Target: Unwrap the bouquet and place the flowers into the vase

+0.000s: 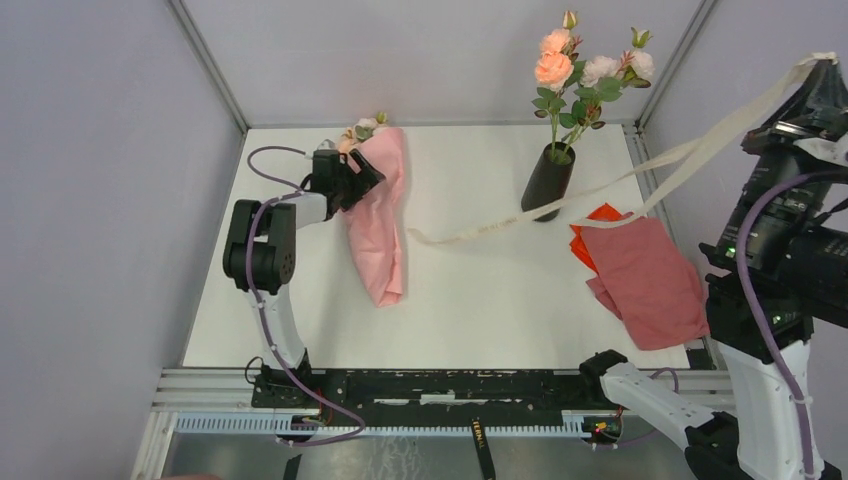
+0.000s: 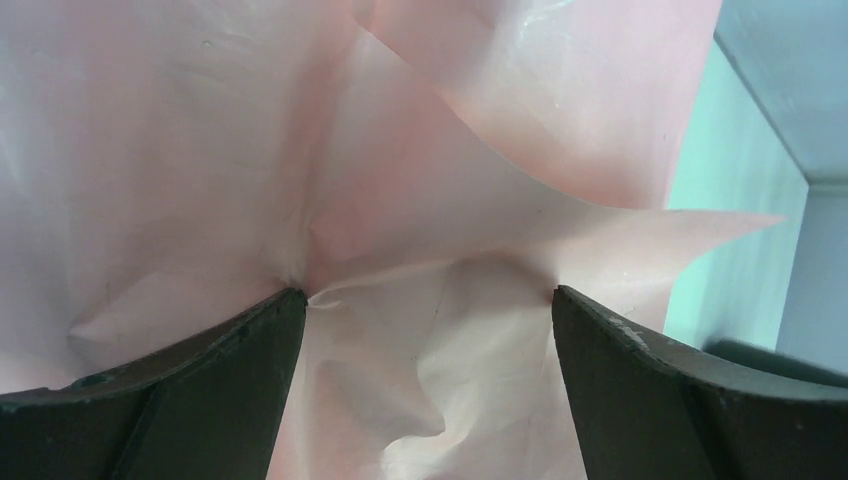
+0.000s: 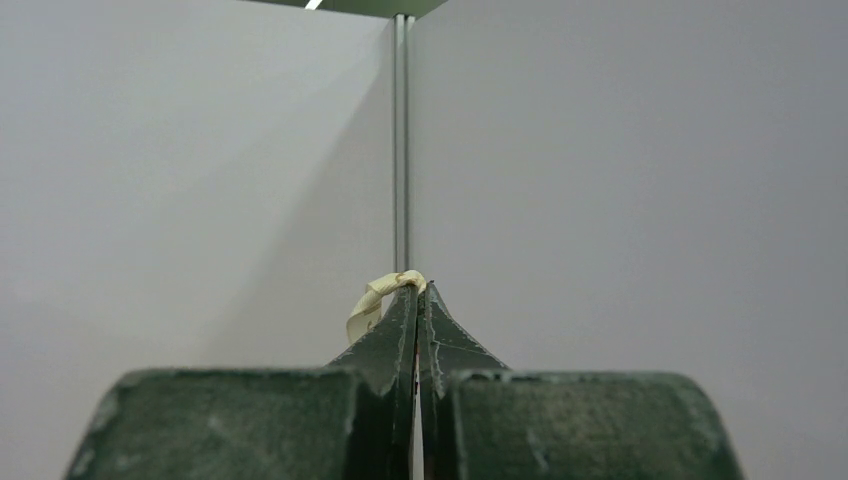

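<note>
Lying lengthwise on the white table (image 1: 480,310), left of centre, the bouquet (image 1: 378,235) is a long, crumpled cone of light pink paper, with its narrow tip towards the near edge and its wide mouth at the far end, where a few small roses (image 1: 362,128) in cream and peach peek out with green leaves. The left gripper (image 1: 360,172) sits at that far, wide end with its jaws spread fully apart; in the left wrist view its dark fingers (image 2: 240,350) flank creased, translucent paper (image 2: 420,200) that bulges between them, pinched by neither. The right gripper (image 3: 420,300) is raised high at the far right, its jaws pressed tight together partway along a cream ribbon (image 3: 375,300). In the top view that ribbon (image 1: 640,170) slopes down and leftwards, passing in front of the vase (image 1: 547,180), and one loose end lies on the table just beside the bouquet's right edge; whether it touches the paper cannot be told. The matte black vase stands right of centre, already holding flowers (image 1: 575,75) in peach, pink and cream on leafy green stems. Near and to its right lies a darker pink-red cloth (image 1: 650,285) over an orange piece (image 1: 600,215).
</note>
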Controlling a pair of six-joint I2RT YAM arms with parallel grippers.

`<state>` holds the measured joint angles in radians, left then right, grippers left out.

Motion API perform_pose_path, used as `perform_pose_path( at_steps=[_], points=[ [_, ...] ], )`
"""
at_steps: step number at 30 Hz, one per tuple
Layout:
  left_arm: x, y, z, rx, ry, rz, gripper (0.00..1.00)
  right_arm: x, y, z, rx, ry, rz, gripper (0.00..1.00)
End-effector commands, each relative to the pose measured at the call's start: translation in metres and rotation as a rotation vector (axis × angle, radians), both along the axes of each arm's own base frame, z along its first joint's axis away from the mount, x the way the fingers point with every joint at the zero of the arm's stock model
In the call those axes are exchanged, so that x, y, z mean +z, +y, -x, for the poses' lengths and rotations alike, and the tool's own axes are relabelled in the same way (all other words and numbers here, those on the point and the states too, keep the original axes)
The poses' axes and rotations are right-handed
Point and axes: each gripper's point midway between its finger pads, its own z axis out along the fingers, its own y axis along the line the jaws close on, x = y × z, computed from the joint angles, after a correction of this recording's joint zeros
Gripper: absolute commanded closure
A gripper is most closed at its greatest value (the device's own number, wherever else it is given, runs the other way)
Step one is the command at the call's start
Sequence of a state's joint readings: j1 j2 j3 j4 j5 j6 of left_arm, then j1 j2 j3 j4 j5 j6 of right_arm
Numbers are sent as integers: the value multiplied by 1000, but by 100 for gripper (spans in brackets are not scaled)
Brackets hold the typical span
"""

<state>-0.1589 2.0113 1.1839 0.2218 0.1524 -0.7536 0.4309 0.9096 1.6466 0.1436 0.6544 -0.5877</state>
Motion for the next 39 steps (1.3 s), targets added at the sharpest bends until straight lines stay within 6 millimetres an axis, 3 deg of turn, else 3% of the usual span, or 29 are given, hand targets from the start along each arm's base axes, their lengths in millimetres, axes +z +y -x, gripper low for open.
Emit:
perform_pose_path(
  at_steps=[1, 5, 8, 12, 14, 20, 29, 39],
  points=[
    [2, 37, 10, 54, 26, -65, 0, -1, -8, 4, -60, 24, 21, 100],
    [10, 36, 10, 54, 12, -61, 0, -17, 4, -20, -44, 63, 35, 100],
    [17, 30, 12, 40, -4, -55, 0, -32, 22, -49, -5, 111, 50, 100],
    [21, 20, 14, 19, -14, -55, 0, -66, 48, -90, 65, 186, 65, 100],
    [22, 16, 15, 13, -16, -53, 0, -91, 60, -109, 92, 237, 72, 100],
    [28, 9, 19, 13, -30, -24, 0, -197, 71, -144, 80, 423, 58, 100],
    [31, -17, 22, -10, -35, 9, 0, -330, 83, -158, 131, 639, 32, 100],
    [31, -24, 18, -10, -41, 45, 0, -425, 98, -151, 231, 803, -29, 100]
  ],
)
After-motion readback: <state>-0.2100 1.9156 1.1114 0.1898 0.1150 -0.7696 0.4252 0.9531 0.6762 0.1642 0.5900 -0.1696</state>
